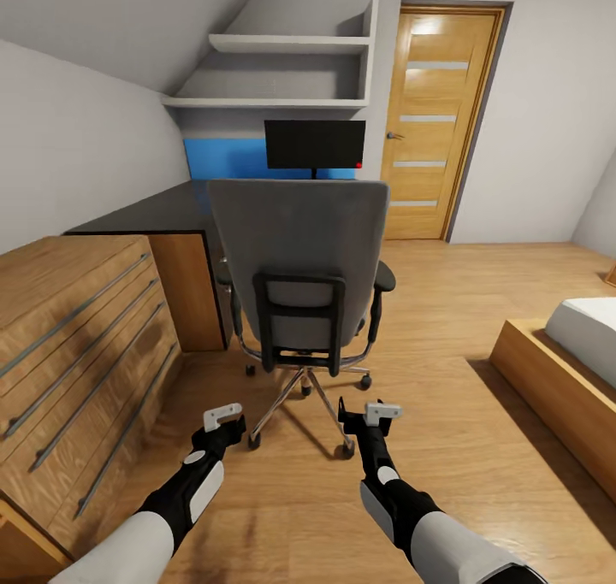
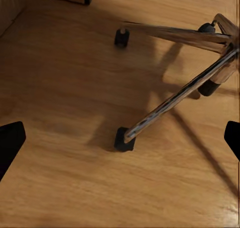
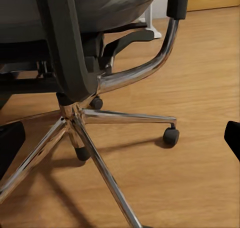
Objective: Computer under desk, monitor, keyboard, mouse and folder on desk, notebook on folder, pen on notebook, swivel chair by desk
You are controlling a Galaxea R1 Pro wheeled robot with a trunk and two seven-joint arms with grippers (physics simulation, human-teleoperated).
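Wooden floor (image 1: 479, 396), bedroom; swivel chair (image 1: 299, 259) backs to camera before desk (image 1: 162, 212); monitor (image 1: 314, 144) on desk; left gripper (image 1: 224, 423) and right gripper (image 1: 366, 416) both spread apart, empty, low behind chair.

My swivel chair (image 1: 299, 259) is turning its back to me, hiding its seat and much of the desk (image 1: 145, 212) behind it. The chair back is also covering the monitor (image 1: 314, 144) stand's foot. In my left wrist view, the chair base (image 2: 185, 88) is running off the edge.
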